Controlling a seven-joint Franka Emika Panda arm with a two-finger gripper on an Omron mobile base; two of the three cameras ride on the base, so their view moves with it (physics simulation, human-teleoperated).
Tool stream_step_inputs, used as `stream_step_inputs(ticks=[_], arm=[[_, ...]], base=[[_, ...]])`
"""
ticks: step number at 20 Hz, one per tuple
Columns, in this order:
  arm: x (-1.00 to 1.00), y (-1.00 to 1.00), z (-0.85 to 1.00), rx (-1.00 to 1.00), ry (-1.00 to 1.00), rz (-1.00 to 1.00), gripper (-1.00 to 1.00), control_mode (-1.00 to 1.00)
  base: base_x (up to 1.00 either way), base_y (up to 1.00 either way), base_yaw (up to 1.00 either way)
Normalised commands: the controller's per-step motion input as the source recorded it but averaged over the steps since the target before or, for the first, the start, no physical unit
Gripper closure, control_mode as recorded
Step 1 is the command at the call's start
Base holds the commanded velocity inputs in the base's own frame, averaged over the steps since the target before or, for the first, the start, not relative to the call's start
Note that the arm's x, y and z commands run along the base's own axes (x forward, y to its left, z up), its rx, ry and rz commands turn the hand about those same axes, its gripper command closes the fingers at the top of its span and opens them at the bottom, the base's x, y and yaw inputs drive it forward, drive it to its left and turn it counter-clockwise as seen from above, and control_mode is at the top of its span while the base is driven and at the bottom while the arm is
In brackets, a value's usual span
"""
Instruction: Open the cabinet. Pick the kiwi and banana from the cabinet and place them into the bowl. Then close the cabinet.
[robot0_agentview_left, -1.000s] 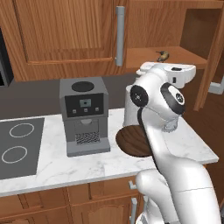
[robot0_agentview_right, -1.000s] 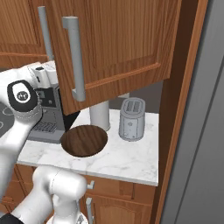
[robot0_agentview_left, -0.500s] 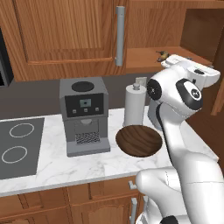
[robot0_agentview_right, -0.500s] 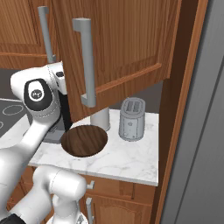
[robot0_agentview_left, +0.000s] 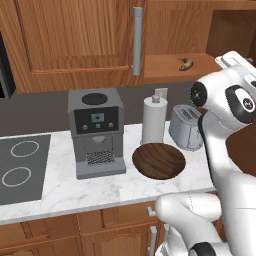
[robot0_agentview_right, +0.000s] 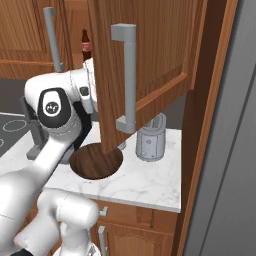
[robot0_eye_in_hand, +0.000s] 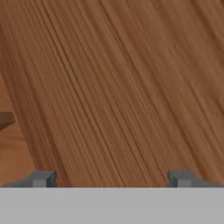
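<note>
Left base view: we see the banana (robot0_agentview_left: 186, 63) on the cabinet (robot0_agentview_left: 75, 40) shelf, above the toaster (robot0_agentview_left: 185, 127), lying crosswise; bowl (robot0_agentview_left: 159, 160) below-left.

Right base view: open door (robot0_agentview_right: 145, 60) stands over the bowl.

Hand view: gripper (robot0_eye_in_hand: 111, 178) wide, empty, facing wood.

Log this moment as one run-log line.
cabinet: right door swung open | banana: on shelf | bowl: empty | gripper: open, facing door

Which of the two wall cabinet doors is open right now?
The right-hand door, swung out over the bowl. The left door sits flush, shut. The banana lies on the exposed shelf.
</note>
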Motion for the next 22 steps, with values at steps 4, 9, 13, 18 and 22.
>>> stream_step_inputs(ticks=[4,9,13,18,22], arm=[[-0.45,0.72,0.00,-0.01,-0.11,0.09,-1.00,-1.00],[-0.74,1.00,0.00,-0.10,-0.01,0.35,-1.00,-1.00],[-0.55,1.00,0.00,-0.12,0.00,0.45,-1.00,-1.00],[-0.31,1.00,0.00,-0.07,0.03,0.47,-1.00,-1.00],[-0.13,0.91,0.00,-0.08,0.06,0.42,-1.00,-1.00]], base=[[0.00,0.00,0.00],[0.00,0.00,0.00],[0.00,0.00,0.00],[0.00,0.00,0.00],[0.00,0.00,0.00]])
